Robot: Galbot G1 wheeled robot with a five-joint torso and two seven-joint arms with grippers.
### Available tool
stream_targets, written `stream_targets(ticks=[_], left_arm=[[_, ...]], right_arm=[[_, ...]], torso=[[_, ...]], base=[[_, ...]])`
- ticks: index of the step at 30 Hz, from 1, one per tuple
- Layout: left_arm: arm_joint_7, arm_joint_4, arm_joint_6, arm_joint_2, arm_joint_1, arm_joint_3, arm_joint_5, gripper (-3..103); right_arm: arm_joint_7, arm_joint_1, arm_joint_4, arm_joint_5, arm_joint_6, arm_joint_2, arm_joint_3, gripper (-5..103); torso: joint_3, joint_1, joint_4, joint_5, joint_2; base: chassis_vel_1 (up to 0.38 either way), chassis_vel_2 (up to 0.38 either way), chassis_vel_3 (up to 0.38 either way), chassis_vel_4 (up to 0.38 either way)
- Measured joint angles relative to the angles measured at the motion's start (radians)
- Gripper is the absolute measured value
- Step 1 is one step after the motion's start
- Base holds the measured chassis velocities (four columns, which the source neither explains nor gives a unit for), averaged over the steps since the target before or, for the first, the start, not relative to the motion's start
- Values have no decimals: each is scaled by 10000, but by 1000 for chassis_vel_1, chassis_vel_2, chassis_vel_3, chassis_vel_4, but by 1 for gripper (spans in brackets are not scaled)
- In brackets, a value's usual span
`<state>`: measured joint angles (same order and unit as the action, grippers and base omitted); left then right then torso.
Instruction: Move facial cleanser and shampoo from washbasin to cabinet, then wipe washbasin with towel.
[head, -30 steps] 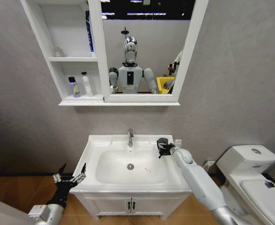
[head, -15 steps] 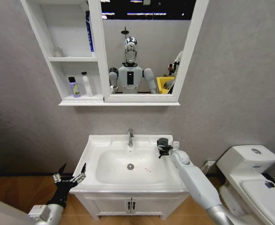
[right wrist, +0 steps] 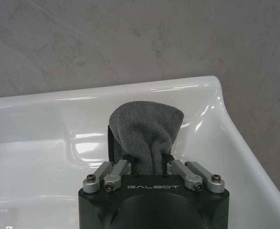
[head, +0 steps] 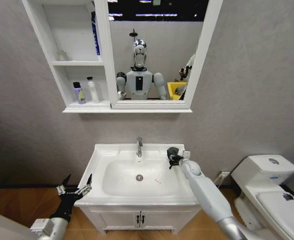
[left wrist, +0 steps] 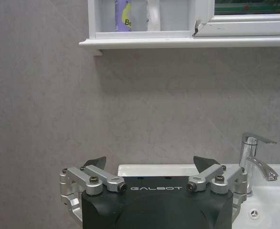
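Towel (right wrist: 147, 131): clenched upright in right gripper (right wrist: 147, 164) at washbasin (head: 99, 155) back-right rim, bowl lying leftward; left gripper (head: 74, 189) parked, fingers spread

Glossy white ceramic washbasin (right wrist: 211, 102), smooth, strong reflections along back rim. Soft grey towel (right wrist: 144, 131), matt fuzzy pile, bunched at right back corner. Chrome tap (left wrist: 254, 155), polished. Matt white cabinet (head: 61, 60). Mottled grey wall (left wrist: 130, 105), matt.
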<state>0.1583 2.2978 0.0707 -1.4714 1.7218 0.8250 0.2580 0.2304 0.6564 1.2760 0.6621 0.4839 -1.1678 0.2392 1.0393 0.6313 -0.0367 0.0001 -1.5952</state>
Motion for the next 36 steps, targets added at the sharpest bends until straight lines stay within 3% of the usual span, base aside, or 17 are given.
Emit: stream_targets(ticks=[3,6,13,17,25,36], left_arm=[[1,1,-1,0,0,0,0,100],[0,0,-1,0,0,0,0,100],[0,0,-1,0,0,0,0,100],[0,0,0,0,-1,0,0,100],[0,0,0,0,0,0,0,100],[0,0,-1,0,-1,0,0,100]], right_arm=[[509,531,1037,199,116,167,-108,13],[1194,1030,1926,418,241,136,-414,6],[3622,1517,2775,1826,701,-717,-1366,5],[3971,1663,2581,1916,875,-828,-1391,5],[3864,2098,2463,1895,934,-650,-1118,5],[2812,1932,1575,1823,1161,-1185,-1090,5]], torso=[[-1,0,1,-1,0],[-1,0,5,-3,0],[-1,-1,-4,-2,0],[-1,-1,1,-2,0],[-1,-1,1,-1,0],[-1,-1,1,-2,0]], base=[[0,0,0,0],[0,0,0,0],[0,0,0,0],[0,0,0,0],[0,0,0,0],[0,0,0,0]])
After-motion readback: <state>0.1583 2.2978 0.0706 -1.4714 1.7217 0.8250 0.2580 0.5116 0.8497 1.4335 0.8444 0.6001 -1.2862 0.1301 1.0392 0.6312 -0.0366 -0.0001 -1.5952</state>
